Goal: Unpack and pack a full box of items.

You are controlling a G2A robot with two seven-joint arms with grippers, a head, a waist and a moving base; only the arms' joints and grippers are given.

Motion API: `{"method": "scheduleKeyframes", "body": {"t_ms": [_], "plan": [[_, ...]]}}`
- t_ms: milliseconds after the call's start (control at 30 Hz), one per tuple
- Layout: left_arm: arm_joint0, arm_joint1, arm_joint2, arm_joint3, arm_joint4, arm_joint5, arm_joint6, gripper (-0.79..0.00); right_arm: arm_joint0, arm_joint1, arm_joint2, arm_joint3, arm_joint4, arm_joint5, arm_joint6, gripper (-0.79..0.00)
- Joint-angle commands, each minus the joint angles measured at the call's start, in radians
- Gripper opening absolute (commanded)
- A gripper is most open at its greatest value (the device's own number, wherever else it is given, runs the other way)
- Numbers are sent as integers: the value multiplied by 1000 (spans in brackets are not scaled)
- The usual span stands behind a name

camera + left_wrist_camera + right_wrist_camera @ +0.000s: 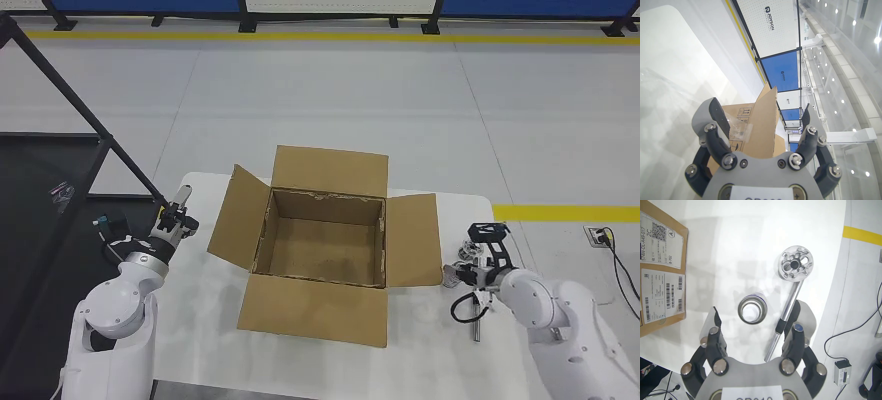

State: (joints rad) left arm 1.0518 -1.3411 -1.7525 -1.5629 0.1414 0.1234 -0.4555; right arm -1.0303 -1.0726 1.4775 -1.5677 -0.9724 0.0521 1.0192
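Right wrist view — jaws spread wide, metal ring [752, 310] just ahead between them; rod [789, 306] beside one.

The box [325, 245] stands at the centre of the table [200, 330]. The left gripper [178, 215] is beside its left flap. Right of the box, an upright cylinder [752, 309] stands beside a flat-lying rod [789, 306], both below the right gripper [756, 310].
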Motion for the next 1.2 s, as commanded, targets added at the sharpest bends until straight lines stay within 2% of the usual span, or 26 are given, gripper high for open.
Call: {"method": "scheduleKeyframes", "body": {"t_ms": [0,233,300,500,600,667,767,967,1167], "plan": [[0,0,0,0,0,0,0,0,-18,6,38,-13,2,-4,5,0],[0,0,0,0,0,0,0,0,-68,26,143,-26,-4,-33,67,0],[0,0,0,0,0,0,0,0,-65,29,164,-16,-10,4,105,0],[0,0,0,0,0,0,0,0,-65,29,164,-16,-10,4,105,0],[0,0,0,0,0,0,0,0,-67,28,117,-38,-58,-25,87,0],[0,0,0,0,0,0,0,0,-44,25,76,-6,-92,-10,111,0],[0,0,0,0,0,0,0,0,6,23,33,89,-97,-46,152,0],[0,0,0,0,0,0,0,0,97,15,-7,279,-67,-54,133,0],[0,0,0,0,0,0,0,0,124,15,-21,339,-55,-84,123,0]]}}
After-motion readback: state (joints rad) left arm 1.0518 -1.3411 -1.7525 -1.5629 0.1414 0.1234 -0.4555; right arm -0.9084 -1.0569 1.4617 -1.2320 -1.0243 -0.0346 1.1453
